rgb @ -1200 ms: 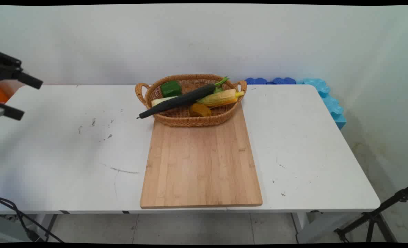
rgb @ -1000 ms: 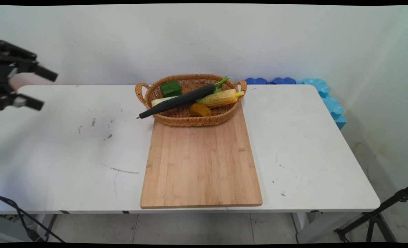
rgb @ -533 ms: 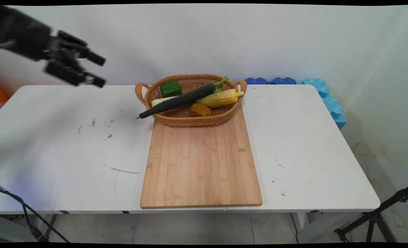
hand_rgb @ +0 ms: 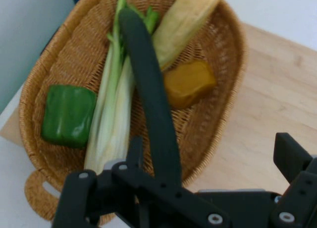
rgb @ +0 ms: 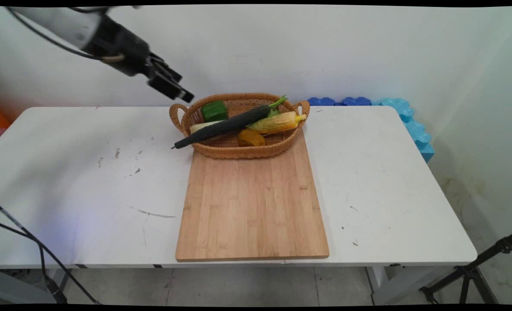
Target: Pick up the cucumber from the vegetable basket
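The gripper (rgb: 176, 88) has swept in from the far left edge of the main view, where it sat a second ago, to the upper left of the frame; it now hangs in the air just above and left of the basket (rgb: 221, 150), near the left handle. Nothing else on the table (rgb: 65, 181) has shifted.

The fingers (hand_rgb: 292, 156) stand well apart in the hand view, with nothing between them and nothing touched; the tool is empty and spread wide. In that view it looks down at a slant into the basket (hand_rgb: 74, 44), which fills the upper and middle frame.

The basket sits at the centre top of the main view, its near side resting on the far end of the board (rgb: 251, 203). Inside lie a green pepper (rgb: 214, 111) at the upper left, a pale leek (rgb: 201, 125) under a long black cucumber (rgb: 225, 126), a corn cob (rgb: 277, 122) to the right and an orange chunk (rgb: 250, 138) at the front. The cucumber lies slantwise, its lower end jutting over the basket's left rim above the table. In the hand view the cucumber (hand_rgb: 151, 99) runs up the middle of the frame, with the pepper (hand_rgb: 68, 115) at left, the leek (hand_rgb: 111, 124) beside it, the cob (hand_rgb: 183, 22) at upper right and the chunk (hand_rgb: 189, 82) right of centre
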You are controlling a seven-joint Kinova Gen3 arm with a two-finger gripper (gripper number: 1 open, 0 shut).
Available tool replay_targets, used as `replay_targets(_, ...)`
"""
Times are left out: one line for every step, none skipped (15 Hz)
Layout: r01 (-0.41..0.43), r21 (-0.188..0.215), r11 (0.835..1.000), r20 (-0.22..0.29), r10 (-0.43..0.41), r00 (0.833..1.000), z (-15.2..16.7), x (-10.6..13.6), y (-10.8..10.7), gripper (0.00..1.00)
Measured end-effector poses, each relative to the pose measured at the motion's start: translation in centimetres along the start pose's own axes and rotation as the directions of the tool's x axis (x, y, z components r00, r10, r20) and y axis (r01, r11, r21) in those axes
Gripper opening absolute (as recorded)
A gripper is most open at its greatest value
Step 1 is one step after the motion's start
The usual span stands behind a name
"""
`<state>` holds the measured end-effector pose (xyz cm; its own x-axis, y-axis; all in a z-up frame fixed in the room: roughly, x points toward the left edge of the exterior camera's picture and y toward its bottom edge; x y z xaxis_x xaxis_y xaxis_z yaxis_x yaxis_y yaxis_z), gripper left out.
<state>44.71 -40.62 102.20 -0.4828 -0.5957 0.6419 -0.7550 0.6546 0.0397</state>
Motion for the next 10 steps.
replay_targets(0.017, 0.009, 1.0, 0.012, -0.017, 1.0, 1.4, 0.5, -0.3, 1.0)
replay_targets(0.037, 0.019, 0.999, 0.025, -0.037, 0.999, 2.9, 0.9, -0.5, 1.0)
replay_targets(0.053, 0.026, 0.998, 0.036, -0.054, 0.998, 4.2, 1.2, -0.7, 1.0)
replay_targets(0.072, 0.032, 0.997, 0.049, -0.074, 0.996, 5.7, 1.5, -0.8, 1.0)
replay_targets(0.087, 0.037, 0.995, 0.061, -0.09, 0.994, 7.0, 1.7, -0.8, 1.0)
replay_targets(0.1, 0.04, 0.994, 0.072, -0.102, 0.992, 8.0, 1.9, -0.8, 1.0)
replay_targets(0.112, 0.044, 0.993, 0.085, -0.116, 0.99, 9.3, 2.0, -0.8, 1.0)
replay_targets(0.122, 0.047, 0.991, 0.095, -0.126, 0.987, 10.2, 2.1, -0.8, 1.0)
replay_targets(0.132, 0.051, 0.99, 0.106, -0.137, 0.985, 11.3, 2.2, -0.8, 1.0)
replay_targets(0.141, 0.055, 0.988, 0.117, -0.147, 0.982, 12.3, 2.2, -0.9, 1.0)
